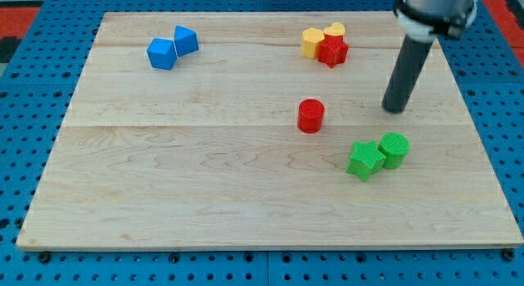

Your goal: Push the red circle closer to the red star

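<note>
The red circle [310,115] stands alone near the middle of the counter [205,188], a little toward the view's right. The red star [332,50] sits well apart from it toward the view's top, touching a yellow hexagon [312,42] on its left and a yellow heart-like block [334,29] just behind it. My tip [395,111] rests on the counter to the view's right of the red circle, clearly apart from it and at about the same level. This tool is a plain rod with nothing to clench, and it touches no block. Below my tip lie a green star [364,160] and a green circle [394,149], touching. Two blue blocks [172,48] sit together at the view's top left.
</note>
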You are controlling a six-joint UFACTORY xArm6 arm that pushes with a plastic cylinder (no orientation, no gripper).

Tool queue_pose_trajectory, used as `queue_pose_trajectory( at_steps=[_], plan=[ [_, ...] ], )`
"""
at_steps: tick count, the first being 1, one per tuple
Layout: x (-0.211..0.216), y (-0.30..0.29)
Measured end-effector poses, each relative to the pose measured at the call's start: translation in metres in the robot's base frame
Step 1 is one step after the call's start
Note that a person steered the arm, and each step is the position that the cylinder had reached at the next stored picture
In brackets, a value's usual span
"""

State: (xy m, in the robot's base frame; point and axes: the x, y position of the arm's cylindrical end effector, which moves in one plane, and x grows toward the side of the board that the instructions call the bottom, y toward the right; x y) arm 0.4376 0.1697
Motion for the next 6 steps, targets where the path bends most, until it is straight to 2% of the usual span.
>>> queue_pose_trajectory(
  at_steps=[1, 2, 3, 4, 5, 6],
  plan=[
    [0.006, -0.076],
    [0.008, -0.092],
    [0.016, -0.135],
    [-0.004, -0.172],
    [-0.063, -0.115],
    [-0.087, -0.103]
  ],
)
